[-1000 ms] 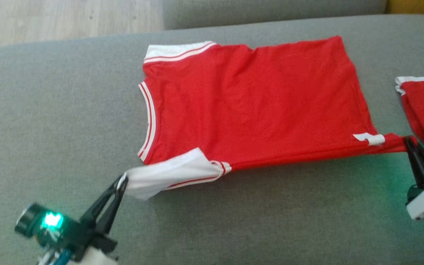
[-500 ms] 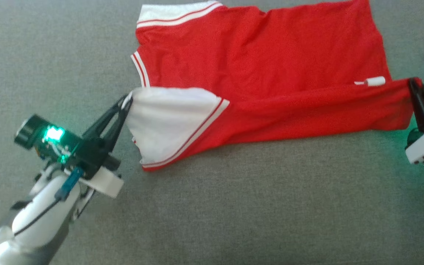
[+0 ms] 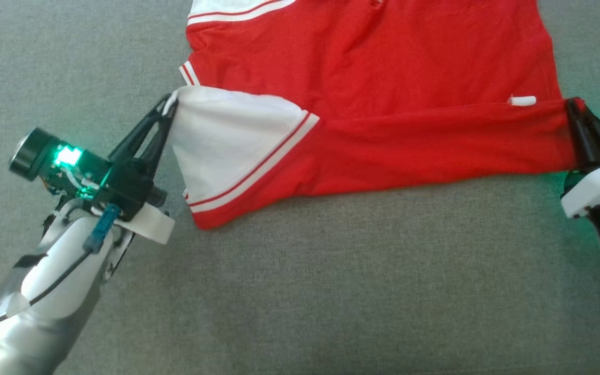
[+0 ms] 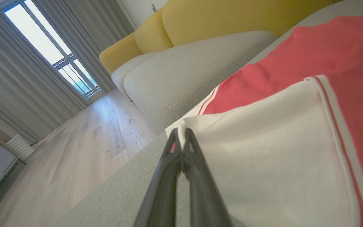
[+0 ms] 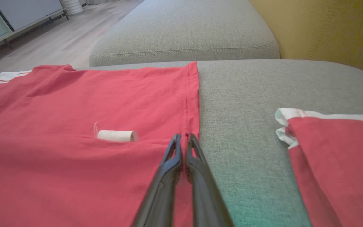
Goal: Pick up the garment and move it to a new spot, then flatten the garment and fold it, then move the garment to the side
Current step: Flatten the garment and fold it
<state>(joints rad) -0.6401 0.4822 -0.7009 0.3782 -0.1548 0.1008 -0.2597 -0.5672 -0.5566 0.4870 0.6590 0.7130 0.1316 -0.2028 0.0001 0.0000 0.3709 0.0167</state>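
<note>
Left fingers (image 4: 164, 179) pinching garment (image 3: 373, 62) sleeve (image 3: 227, 140), right fingers (image 5: 162, 186) pinching hem (image 5: 191, 94)

Overhead head, low wrists; shared garment (image 3: 373, 78)

The garment (image 3: 383, 62) is coloured red; its sleeve (image 3: 227, 140), at the left gripper (image 3: 169, 100), is white, edged with red and white stripes. The sofa cushion (image 3: 331, 291) is grey.

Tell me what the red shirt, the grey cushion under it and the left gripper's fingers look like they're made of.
Red shirt: thin matte knit, maybe cotton or polyester; it drapes and creases softly.
Grey cushion: coarse woven upholstery, flecked weave visible, matte.
Fingers of the left gripper: smooth black, faintly glossy, probably hard plastic.
</note>
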